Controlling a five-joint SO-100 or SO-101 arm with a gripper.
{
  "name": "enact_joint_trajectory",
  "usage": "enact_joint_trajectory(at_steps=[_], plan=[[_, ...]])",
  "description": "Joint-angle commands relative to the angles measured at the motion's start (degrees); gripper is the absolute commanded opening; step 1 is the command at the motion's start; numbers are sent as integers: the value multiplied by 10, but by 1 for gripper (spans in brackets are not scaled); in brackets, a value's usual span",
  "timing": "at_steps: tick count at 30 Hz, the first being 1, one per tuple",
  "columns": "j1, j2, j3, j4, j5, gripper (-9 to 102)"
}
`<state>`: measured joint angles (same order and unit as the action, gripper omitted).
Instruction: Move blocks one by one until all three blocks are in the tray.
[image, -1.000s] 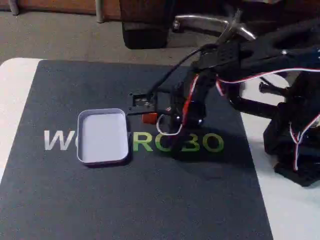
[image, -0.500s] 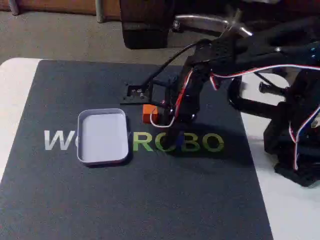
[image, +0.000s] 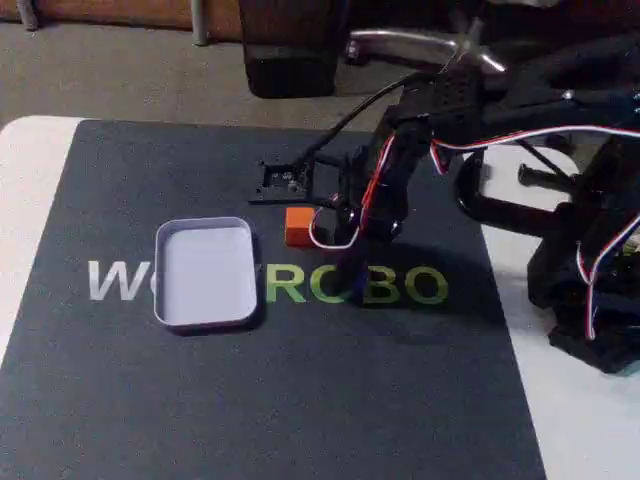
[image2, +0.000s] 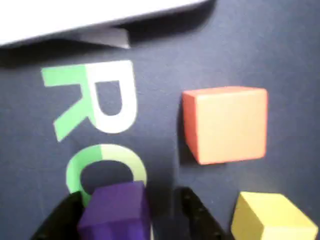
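Both dark fingertips stand either side of the purple block (image2: 116, 210) at the bottom of the wrist view, one (image2: 59, 220) at its left, the other (image2: 196, 212) at its right; they do not yet press its faces, as the gap is wider than the block. Going rightward in that view, the orange block (image2: 225, 124) sits apart on the dark mat (image2: 260, 45); the yellow block (image2: 272, 217) lies low at the right. In the fixed view the tray (image: 165, 245) lies at the left, no block in it, just left of the orange block and the gripper (image: 345, 280). Risk, as I judge it: the right finger could nudge the yellow block; a shallow grip could drop the purple one short of the rim.
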<state>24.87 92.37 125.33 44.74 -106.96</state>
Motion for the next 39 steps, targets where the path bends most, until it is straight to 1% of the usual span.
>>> enact_joint_trajectory(at_steps=[1, 7, 25, 29, 34, 39], plan=[[-2, 22, -2, -4, -4, 20], [-2, 14, -2, -7, -10, 18], [4, 10, 14, -9, -40, 18], [2, 25, 41, -29, -40, 18], [2, 33, 60, -46, -46, 13], [-1, 32, 60, -52, -44, 3]])
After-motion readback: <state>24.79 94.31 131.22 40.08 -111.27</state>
